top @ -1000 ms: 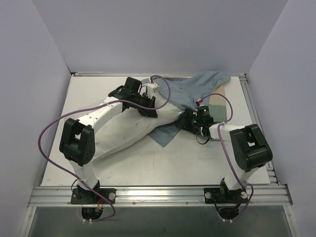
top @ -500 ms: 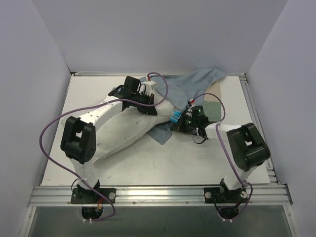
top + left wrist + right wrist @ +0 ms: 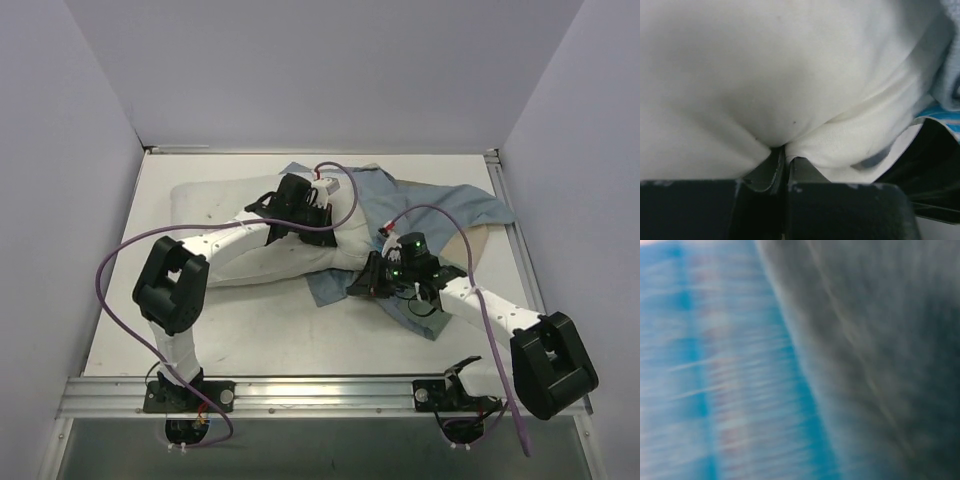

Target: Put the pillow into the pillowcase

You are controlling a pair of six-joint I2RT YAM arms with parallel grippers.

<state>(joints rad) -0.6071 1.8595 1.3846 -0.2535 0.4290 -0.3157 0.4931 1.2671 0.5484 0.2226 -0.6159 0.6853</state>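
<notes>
The white pillow (image 3: 215, 200) lies slanted across the table's middle left. My left gripper (image 3: 322, 228) is at its right end, shut on a pinch of the pillow's white fabric (image 3: 790, 75); the closed fingers (image 3: 774, 167) show in the left wrist view. The blue-grey pillowcase (image 3: 440, 205) spreads from the pillow's right end to the right and near side, and its edge shows in the left wrist view (image 3: 951, 75). My right gripper (image 3: 362, 282) sits at the pillowcase's near-left edge, apparently shut on it. Blurred blue and grey cloth (image 3: 865, 340) fills the right wrist view and hides the fingers.
Grey walls enclose the white table (image 3: 270, 330) on the left, back and right. A metal rail (image 3: 320, 392) runs along the near edge with both arm bases. Purple cables (image 3: 108, 300) loop beside each arm.
The pillow swung to lie further back and left. The right arm stretched out and the pillowcase shifted right and nearer with it. The left gripper moved right, still pinching the pillow.
</notes>
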